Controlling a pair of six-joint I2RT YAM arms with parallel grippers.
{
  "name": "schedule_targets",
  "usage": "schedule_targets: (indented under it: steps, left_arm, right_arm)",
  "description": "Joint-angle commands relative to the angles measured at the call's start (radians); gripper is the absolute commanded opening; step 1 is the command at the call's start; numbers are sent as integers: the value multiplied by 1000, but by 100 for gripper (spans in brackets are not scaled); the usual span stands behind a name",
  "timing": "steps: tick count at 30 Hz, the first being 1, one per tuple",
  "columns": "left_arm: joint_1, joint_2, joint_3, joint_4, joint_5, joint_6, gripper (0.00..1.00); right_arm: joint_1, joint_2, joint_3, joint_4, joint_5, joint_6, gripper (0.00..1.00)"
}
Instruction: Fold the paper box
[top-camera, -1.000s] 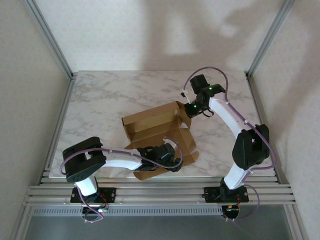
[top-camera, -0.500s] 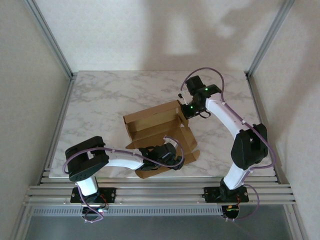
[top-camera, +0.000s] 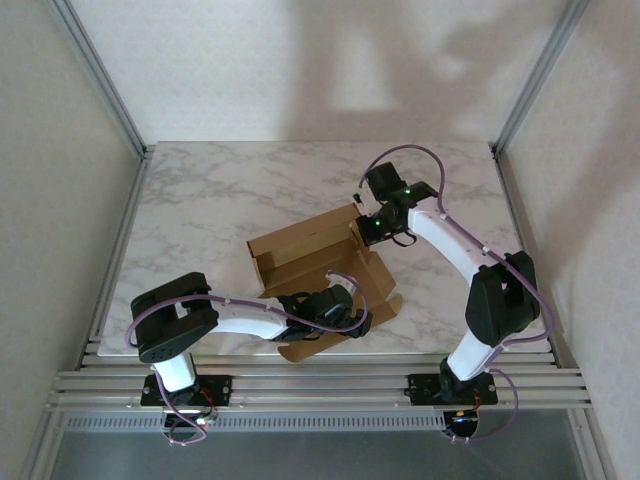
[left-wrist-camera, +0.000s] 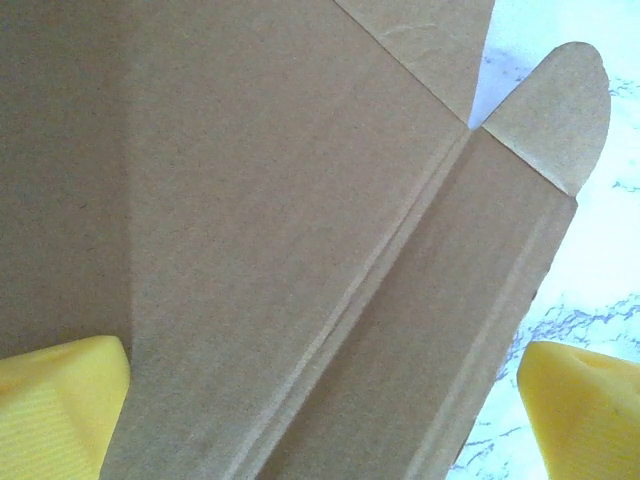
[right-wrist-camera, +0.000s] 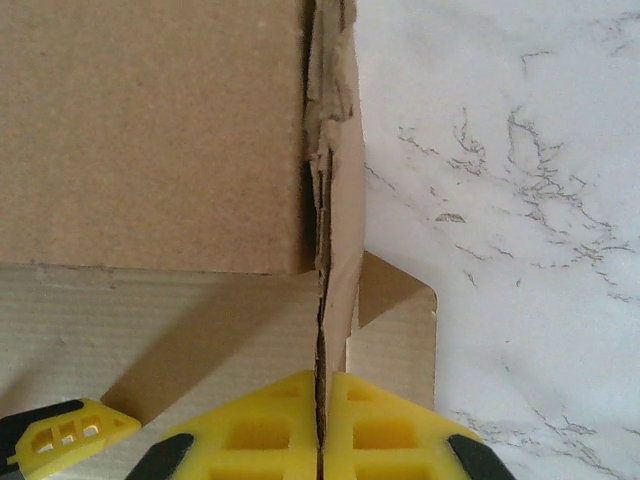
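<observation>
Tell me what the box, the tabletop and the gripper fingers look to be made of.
Box: thin brown cardboard, matte, fibrous, with creased folds and a frayed edge. Tabletop: white, grey-veined marble look, possibly laminate. Fingers: yellow, likely moulded plastic, ribbed and matte.

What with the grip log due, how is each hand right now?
Left hand: open over the plain brown cardboard box, gripping nothing.
Right hand: closed on that box's upright wall.

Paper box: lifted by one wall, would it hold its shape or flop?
Probably flops: the paper box is thin card scored with creases, so its panels would likely hinge. The wall edge pinched in the right gripper looks crumpled, so it likely dents easily. It seems light and may slide on the marble-patterned table.
</observation>
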Motion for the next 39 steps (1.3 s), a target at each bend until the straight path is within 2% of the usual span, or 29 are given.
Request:
schedule_targets:
  steps: [1,6,11,16,22,28,34,39]
  left_arm:
    - [-3,28,-18,-16,52,-44,99]
    - [-3,-22,-17,-17,61,-48,99]
    - [6,-168,6,-65,81,0,99]
    - [60,-302,42,-143,194,58,99]
    - [217,-436,106,-271,326,108,99]
    - [422,-513,196,-377,377,209,99]
    - [607,-481,219,-355,431,287,99]
    - [729,-410,177,-234,499,306,99]
  right_arm:
    - [23,8,-30,-25,-33,28,6]
    - [30,22,-61,-11,-5,24,5]
    - [30,7,-105,50,-27,-7,5]
    - [30,15,-91,79,-59,-62,6]
    - [31,56,-20,60,-113,-125,7]
    - [46,120,75,19,-143,-178,7]
    - [72,185,158,-17,-143,-209,6]
    - [92,218,199,-30,-135,-219,6]
